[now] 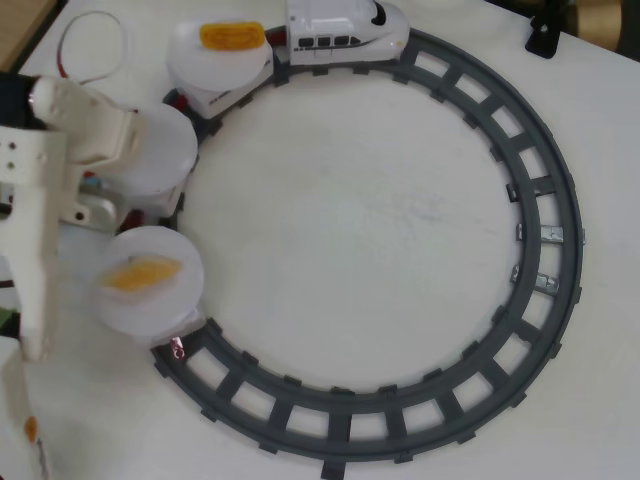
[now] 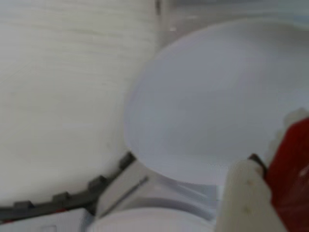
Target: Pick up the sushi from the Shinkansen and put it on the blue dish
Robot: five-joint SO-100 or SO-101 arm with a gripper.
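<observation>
The Shinkansen (image 1: pixel 345 28) stands on the track at the top of the overhead view and pulls three cars with white plates. The first plate (image 1: pixel 200 62) carries a yellow-orange piece, the third (image 1: pixel 150 310) a pale orange one. My gripper (image 1: pixel 105 180) hangs over the left side of the middle plate (image 1: pixel 172 150). In the wrist view that plate (image 2: pixel 212 96) is bare. The red sushi (image 2: pixel 292 169) sits against a cream finger (image 2: pixel 246 198) at the lower right, held in the gripper (image 2: pixel 270 159). The blue dish is out of view.
The grey ring track (image 1: pixel 545 200) fills the table; a stretch of it shows in the wrist view (image 2: pixel 58 200). A red cable loop (image 1: pixel 72 30) lies at the top left. A black stand (image 1: pixel 545 30) is at the top right. My white arm (image 1: pixel 35 250) covers the left edge.
</observation>
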